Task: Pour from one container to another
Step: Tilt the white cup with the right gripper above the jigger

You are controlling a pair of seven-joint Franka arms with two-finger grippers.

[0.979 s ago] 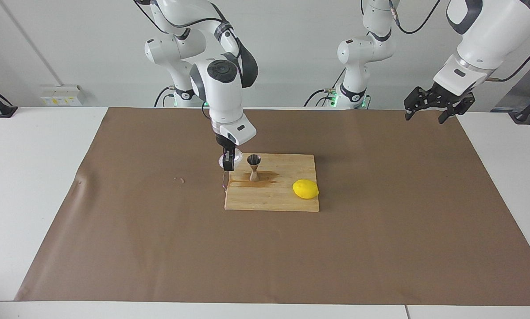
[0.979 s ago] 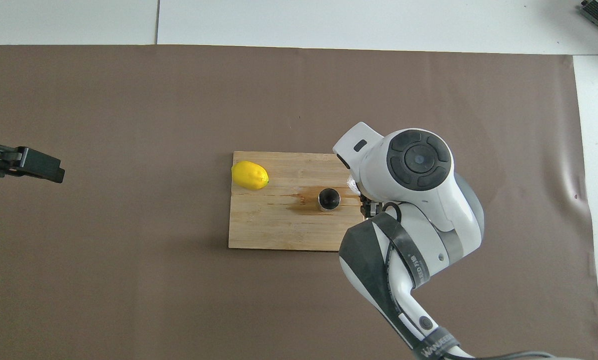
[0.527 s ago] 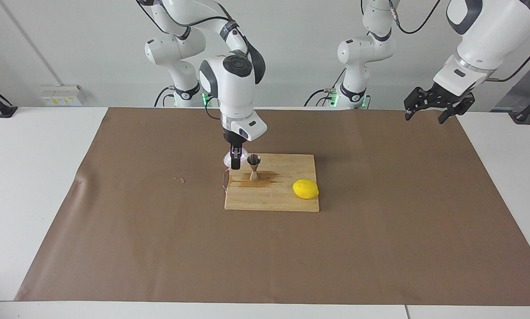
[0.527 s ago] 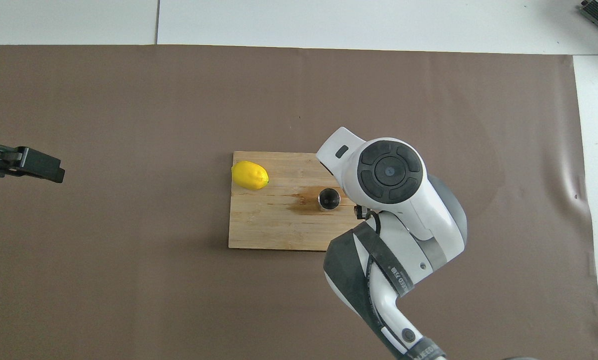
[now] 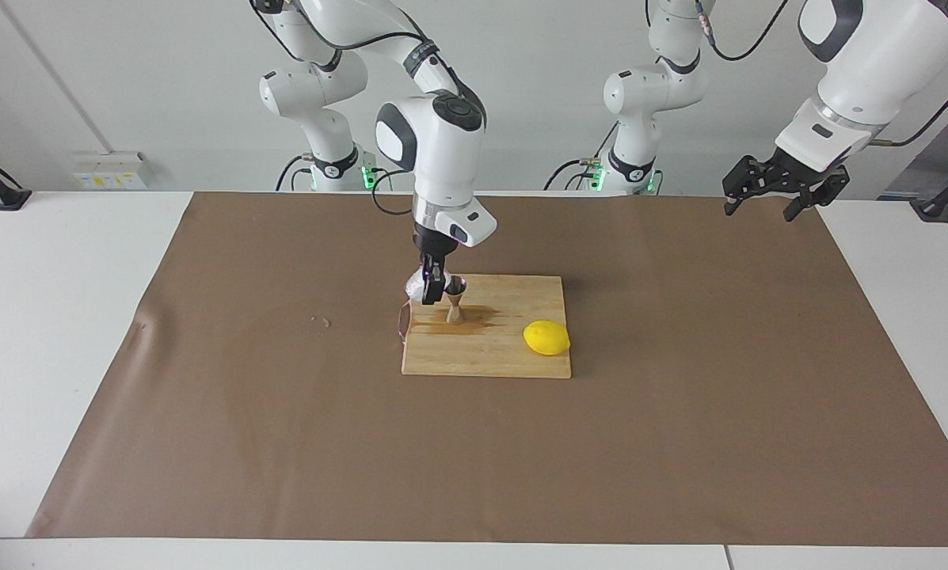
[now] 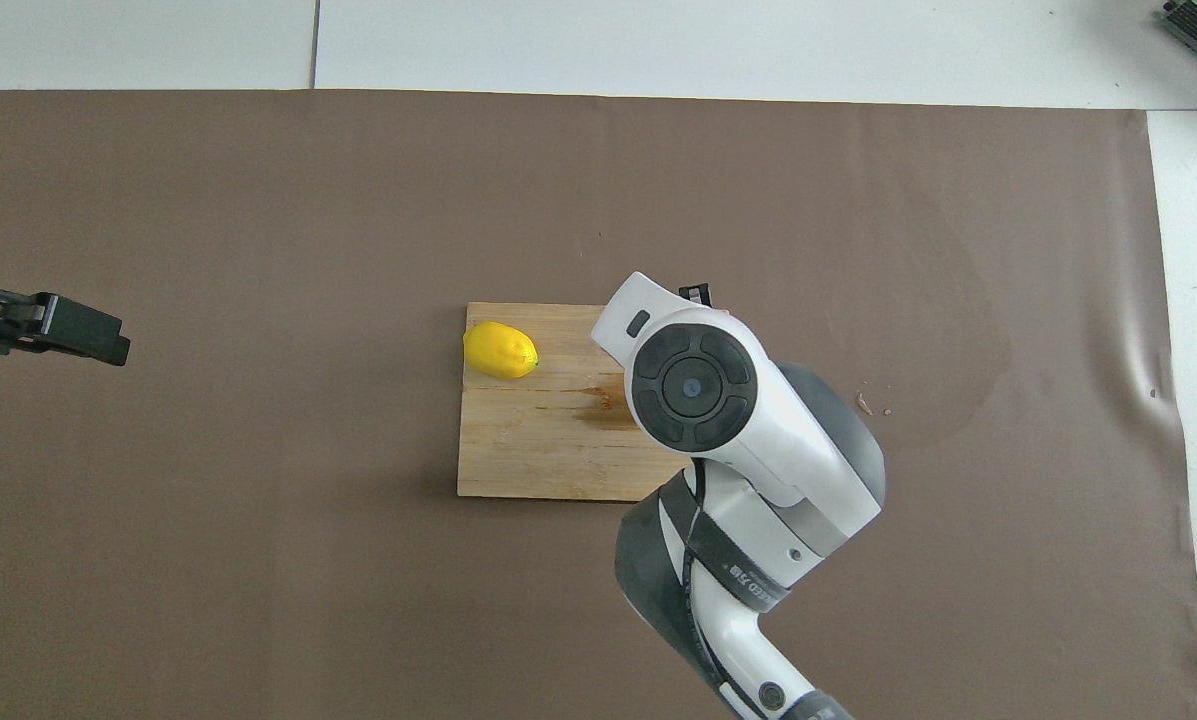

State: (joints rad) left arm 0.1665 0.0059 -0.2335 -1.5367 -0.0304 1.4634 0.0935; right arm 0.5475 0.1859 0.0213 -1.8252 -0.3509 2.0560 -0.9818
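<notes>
Translucent white plastic, crinkled along its side, shows between the black fingertips of the right gripper (image 5: 433, 286), which is pinched tight on the small squat cup (image 5: 416, 288) a little above centre of the facing view. The cup hangs tipped toward the jigger (image 5: 455, 300), its pale body bulging out on the side away from it, just above the corner of the wooden cutting board (image 5: 513, 356) that lies toward the right arm's end of the table. The jigger stands upright on the board right beside the cup, a shiny steel hourglass with a dark open mouth at the top and a narrow waist; whether cup and jigger touch cannot be told. A dark wet stain (image 5: 474, 321) spreads over the wood around the jigger's foot. In the overhead view the right arm's wrist covers both cup and jigger, so only the stain's edge (image 6: 608, 412) and the bare board (image 6: 538, 450) show there. A yellow lemon (image 5: 546, 338) rests on the board, near its edge toward the left arm's end. Brown paper (image 5: 283, 435) covers the table under the board. At the upper right of the facing view the left gripper (image 5: 773, 190) waits in the air over the paper's corner, its fingers spread apart and holding nothing.
</notes>
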